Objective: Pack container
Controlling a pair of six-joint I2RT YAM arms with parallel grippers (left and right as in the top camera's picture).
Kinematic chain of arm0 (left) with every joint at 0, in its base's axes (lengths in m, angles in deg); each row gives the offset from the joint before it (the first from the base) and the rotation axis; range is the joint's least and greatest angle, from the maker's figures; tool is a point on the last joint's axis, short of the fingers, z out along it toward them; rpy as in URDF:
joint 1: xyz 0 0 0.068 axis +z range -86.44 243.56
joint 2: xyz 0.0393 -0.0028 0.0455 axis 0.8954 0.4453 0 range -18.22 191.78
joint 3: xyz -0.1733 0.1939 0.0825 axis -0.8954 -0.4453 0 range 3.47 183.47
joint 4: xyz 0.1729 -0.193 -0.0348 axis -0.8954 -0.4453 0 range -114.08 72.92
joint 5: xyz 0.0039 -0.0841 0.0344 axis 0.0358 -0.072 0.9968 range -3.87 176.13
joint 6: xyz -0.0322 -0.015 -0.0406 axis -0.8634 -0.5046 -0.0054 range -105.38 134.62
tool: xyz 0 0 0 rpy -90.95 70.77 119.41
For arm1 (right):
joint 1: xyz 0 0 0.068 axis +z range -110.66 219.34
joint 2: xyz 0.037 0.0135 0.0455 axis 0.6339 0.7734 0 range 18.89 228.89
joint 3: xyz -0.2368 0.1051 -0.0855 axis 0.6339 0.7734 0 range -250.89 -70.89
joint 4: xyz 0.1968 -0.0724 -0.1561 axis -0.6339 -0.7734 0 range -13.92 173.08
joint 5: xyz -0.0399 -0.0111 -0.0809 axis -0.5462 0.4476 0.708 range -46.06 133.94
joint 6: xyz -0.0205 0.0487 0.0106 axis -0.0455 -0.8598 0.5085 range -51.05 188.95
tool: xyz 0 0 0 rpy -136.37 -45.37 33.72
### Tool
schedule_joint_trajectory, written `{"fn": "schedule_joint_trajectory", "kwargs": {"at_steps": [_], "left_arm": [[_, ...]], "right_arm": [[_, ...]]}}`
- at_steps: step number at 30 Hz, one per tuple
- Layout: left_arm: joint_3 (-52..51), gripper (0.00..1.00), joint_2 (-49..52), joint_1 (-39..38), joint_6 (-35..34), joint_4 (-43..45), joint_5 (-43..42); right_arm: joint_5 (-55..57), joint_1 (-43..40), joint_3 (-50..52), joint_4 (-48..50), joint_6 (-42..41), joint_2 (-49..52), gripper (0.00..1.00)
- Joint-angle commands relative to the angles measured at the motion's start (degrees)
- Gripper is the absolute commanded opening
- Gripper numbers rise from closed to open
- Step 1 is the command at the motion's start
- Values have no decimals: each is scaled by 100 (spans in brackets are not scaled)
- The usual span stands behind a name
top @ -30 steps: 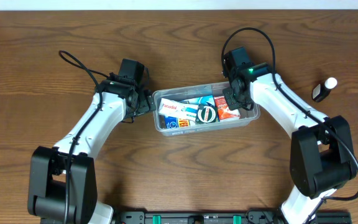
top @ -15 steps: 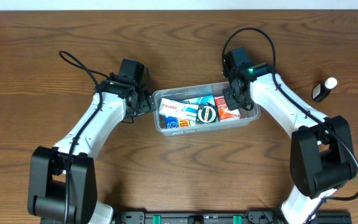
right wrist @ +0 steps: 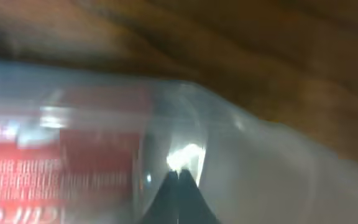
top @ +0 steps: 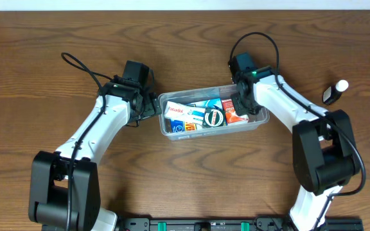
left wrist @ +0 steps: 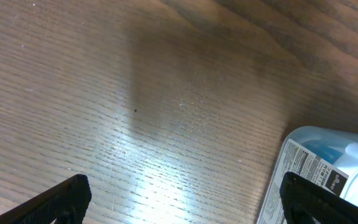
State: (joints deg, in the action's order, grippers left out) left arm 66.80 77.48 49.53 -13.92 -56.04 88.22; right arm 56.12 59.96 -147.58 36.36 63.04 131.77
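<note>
The clear plastic container (top: pixel 257 120) lies mid-table and holds several small boxes and a round black item. My left gripper (top: pixel 151 108) is at its left end. In the left wrist view its fingers (left wrist: pixel 182 200) are wide open, one over bare wood and one over the container's corner (left wrist: pixel 303 149). My right gripper (top: pixel 238 102) is at the container's rear right, above a red box (top: pixel 234 115). In the right wrist view its fingers (right wrist: pixel 179 180) are closed together on the clear wall (right wrist: pixel 272 168), with the red box (right wrist: pixel 36 162) blurred behind it.
A small black bottle with a white cap (top: pixel 333 92) lies on the wooden table far right of the container. A black cable loops over each arm.
The right arm's forearm has swung slightly left while its gripper stays at the container's rear right. The left arm and the container have not moved.
</note>
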Motion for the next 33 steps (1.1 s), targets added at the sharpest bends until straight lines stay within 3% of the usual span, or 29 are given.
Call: {"fn": "schedule_joint_trajectory", "kwargs": {"at_steps": [1, 21, 26, 33], "left_arm": [[-13, 98, -22, 9, -46, 0, -42], [-13, 98, -22, 7, -48, -26, -42], [-13, 98, -22, 7, -46, -33, -39], [-13, 98, -22, 9, -48, -44, -37]], "right_arm": [[-157, 39, -4, -35, -92, 61, 1], [-1974, 28, -4, 175, 389, 46, 1], [-1930, 28, -9, 205, 431, 46, 1], [-955, -103, -363, 212, 426, -72, 6]]}}
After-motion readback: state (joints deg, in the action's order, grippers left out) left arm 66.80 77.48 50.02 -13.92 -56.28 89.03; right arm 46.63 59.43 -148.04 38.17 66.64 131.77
